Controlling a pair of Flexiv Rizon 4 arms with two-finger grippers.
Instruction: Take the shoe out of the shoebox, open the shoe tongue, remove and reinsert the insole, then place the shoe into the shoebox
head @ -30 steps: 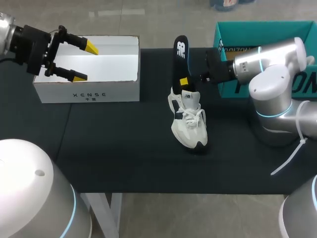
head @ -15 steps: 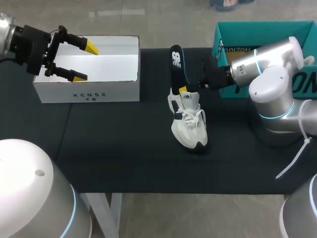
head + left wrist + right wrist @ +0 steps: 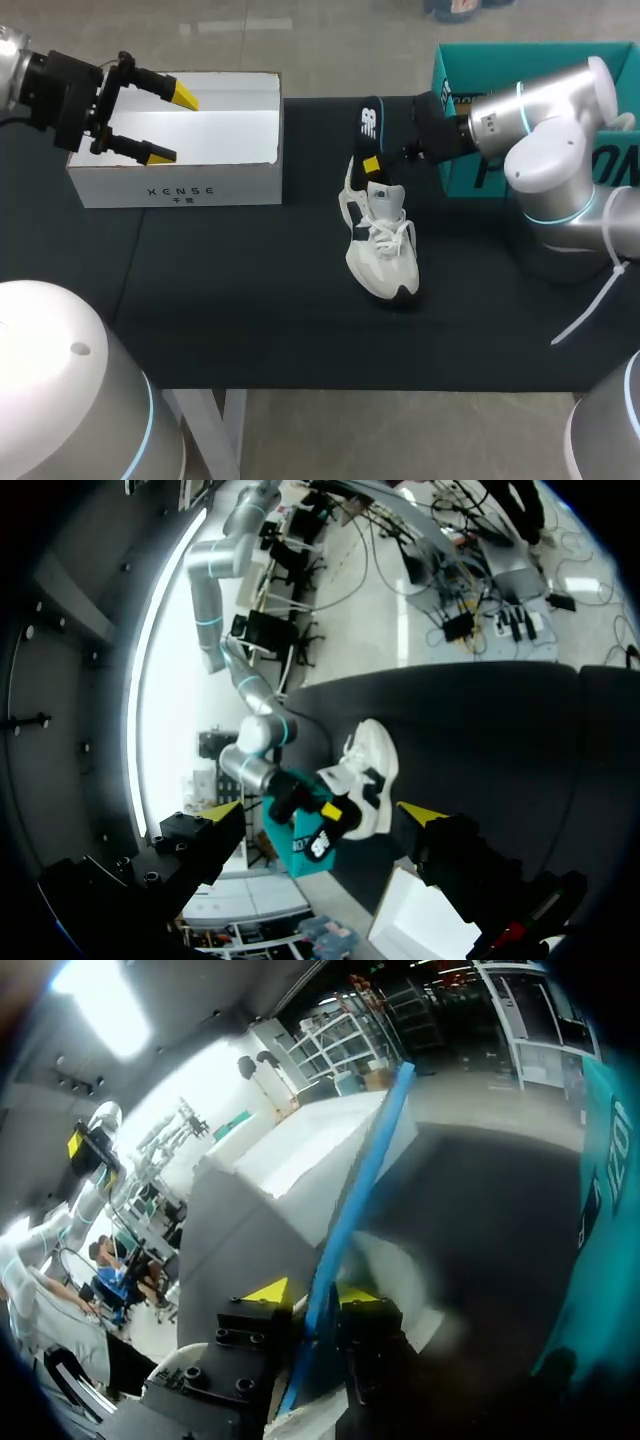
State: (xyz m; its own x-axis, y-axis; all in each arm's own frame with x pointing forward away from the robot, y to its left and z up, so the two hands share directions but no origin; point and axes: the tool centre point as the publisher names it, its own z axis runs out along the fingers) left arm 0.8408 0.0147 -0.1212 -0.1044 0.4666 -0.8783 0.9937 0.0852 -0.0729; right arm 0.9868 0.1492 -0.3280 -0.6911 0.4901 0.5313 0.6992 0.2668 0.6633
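Well, your right gripper (image 3: 372, 163) kept the insole (image 3: 369, 124) pinched tight, dipped it toward the heel of the shoe (image 3: 383, 240), and still held it there. So it probably wasn't back in yet. Your left gripper (image 3: 172, 124) stayed wide open and empty, far from the shoe.

Insole (image 3: 369, 122) lower over shoe (image 3: 381, 240); right arm (image 3: 545, 150) shifted.
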